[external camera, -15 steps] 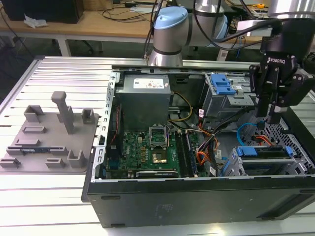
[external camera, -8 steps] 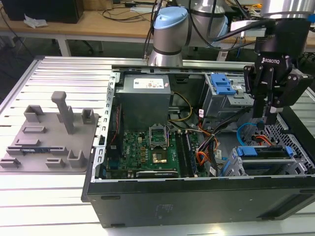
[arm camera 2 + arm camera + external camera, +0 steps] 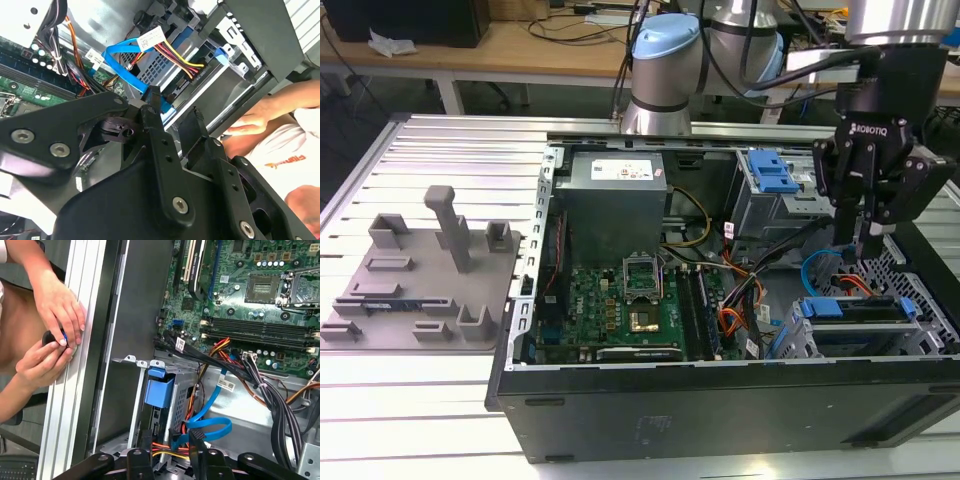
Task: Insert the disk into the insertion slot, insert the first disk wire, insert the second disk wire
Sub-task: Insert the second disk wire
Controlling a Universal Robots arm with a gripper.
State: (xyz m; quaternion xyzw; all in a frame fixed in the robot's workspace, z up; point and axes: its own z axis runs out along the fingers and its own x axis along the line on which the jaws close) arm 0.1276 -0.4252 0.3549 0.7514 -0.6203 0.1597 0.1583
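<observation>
Showing an open desktop computer case (image 3: 720, 420) on a slatted metal table (image 3: 450, 140); items run from the exterior view's left to its right.

1. Grey fixture plate (image 3: 420, 275) with moulded holders lies flat on the table. It is well apart from the gripper (image 3: 860, 250), toward the exterior view's left.
2. Power supply (image 3: 615, 195) and green motherboard (image 3: 620, 305) sit inside the case, lower than the gripper and to the exterior view's left of it.
3. Tall grey cage (image 3: 772, 178) with a blue latch stands just beside the gripper, on the exterior view's left.
4. The gripper hangs fingers-down over the end of the case at the exterior view's right. In the second wrist view its fingers (image 3: 152, 125) stand apart, with nothing clamped between them.
5. Blue data cable (image 3: 813, 268) loops just below the gripper. Its black connector (image 3: 196, 436) lies at one fingertip; contact cannot be told.
6. The disk (image 3: 860, 310), in its blue carrier, lies nearer the exterior camera than the gripper, seated in the insertion slot (image 3: 790, 335) of the low grey cage.
7. A person's two hands (image 3: 55, 305) pinch a small dark object on the table edge, beyond the case wall and well apart from the gripper.
</observation>
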